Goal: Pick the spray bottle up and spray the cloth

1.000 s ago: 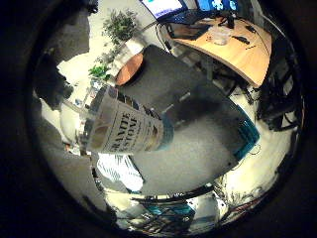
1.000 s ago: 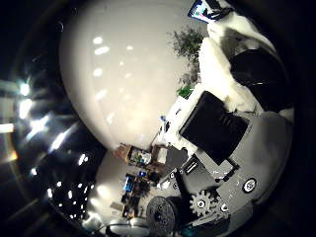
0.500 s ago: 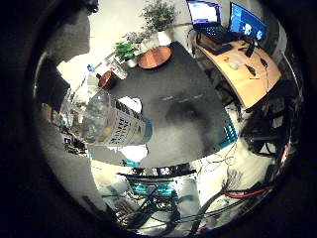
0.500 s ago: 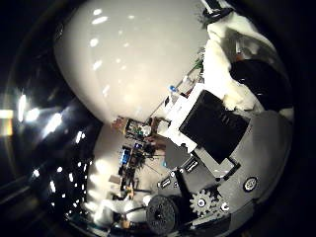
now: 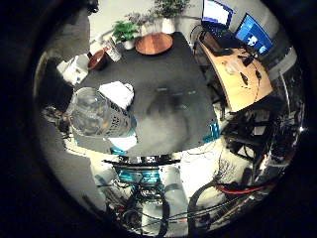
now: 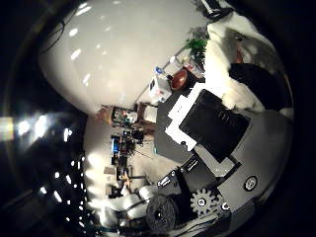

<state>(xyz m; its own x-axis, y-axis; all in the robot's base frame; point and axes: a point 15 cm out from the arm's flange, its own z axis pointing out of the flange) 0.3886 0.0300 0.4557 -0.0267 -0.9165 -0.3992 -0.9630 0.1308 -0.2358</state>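
Robot hand (image 6: 217, 148) is high above the dark table (image 5: 163, 89), where the clear spray bottle stands. By the bottle, a white cloth (image 5: 118, 93) lies on the table near one edge. At the table's far edge sit a round wooden tray (image 5: 154, 43), a dark bowl (image 5: 97, 59) and potted plants (image 5: 125, 32).

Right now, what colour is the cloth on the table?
White; the cloth shows best in the little finger side palm view, on the dark table.
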